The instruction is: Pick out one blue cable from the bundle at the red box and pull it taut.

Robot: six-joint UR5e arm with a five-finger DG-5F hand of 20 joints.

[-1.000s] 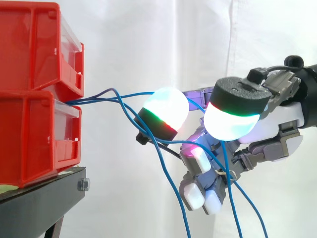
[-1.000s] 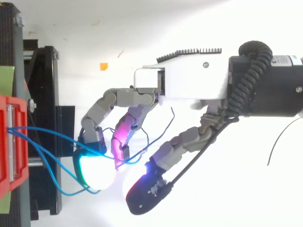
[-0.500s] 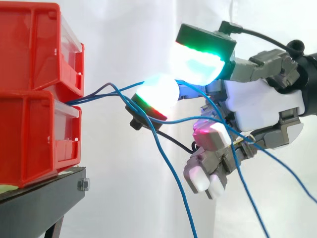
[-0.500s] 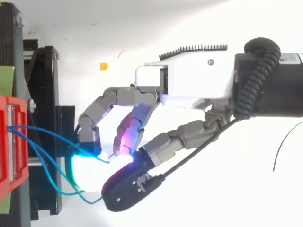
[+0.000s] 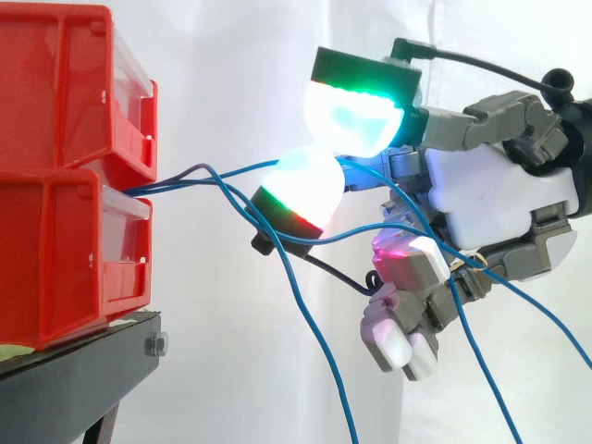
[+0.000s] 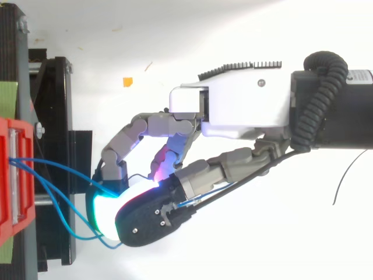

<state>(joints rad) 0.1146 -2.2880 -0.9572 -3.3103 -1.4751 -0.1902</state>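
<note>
Two red bins (image 5: 65,185) are stacked at the left on the black stand. Several blue cables (image 5: 231,170) leave the gap between the bins and run right to my hand (image 5: 490,199). The thumb's green-white pad (image 5: 356,116) sits right on top of a fingertip pad (image 5: 301,190), and one blue cable passes between the two pads. Other blue strands loop across the lower curled fingers and hang down (image 5: 324,356). From above, the thumb (image 6: 145,219) covers that fingertip, and the cables (image 6: 58,168) slack off from the bin (image 6: 14,175) toward the hand (image 6: 245,111).
The black stand (image 5: 83,370) carries the bins, and its frame (image 6: 58,116) lies left of the fingertips in the top view. A white curtain hangs behind. A small orange scrap (image 6: 127,81) lies on the white floor.
The thumb swung from beside the fingertip pad to above it, closing over a blue cable. The lower fingers curled in a little.
</note>
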